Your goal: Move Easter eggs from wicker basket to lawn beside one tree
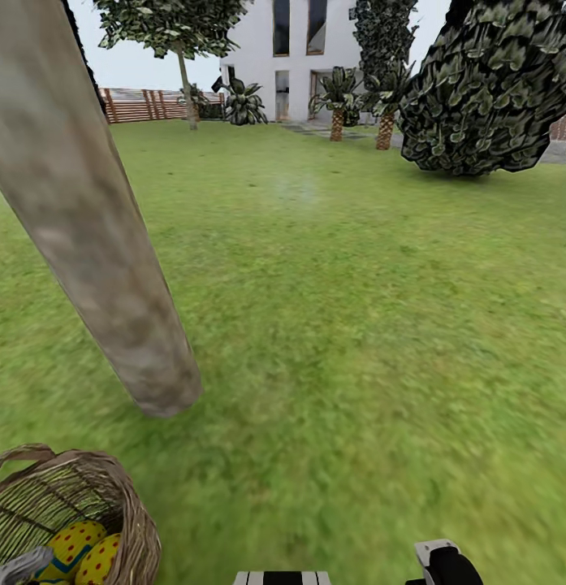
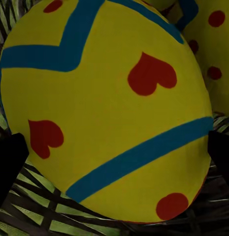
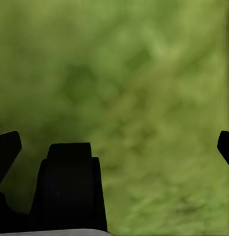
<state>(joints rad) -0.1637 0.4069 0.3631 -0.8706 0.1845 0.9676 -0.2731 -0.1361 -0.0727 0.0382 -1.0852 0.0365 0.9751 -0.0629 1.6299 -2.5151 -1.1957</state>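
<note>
Easter eggs, yellow with red dots and blue stripes, lie inside the wicker basket on the lawn, just beside the base of the tree with the grey-brown trunk. The left gripper is down in the basket, its jaws apart on either side of one egg. The right gripper hangs over grass, jaws apart.

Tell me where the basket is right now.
In the head view the basket sits at the lower left on the lawn, just short of the tree trunk, with eggs inside.
</note>
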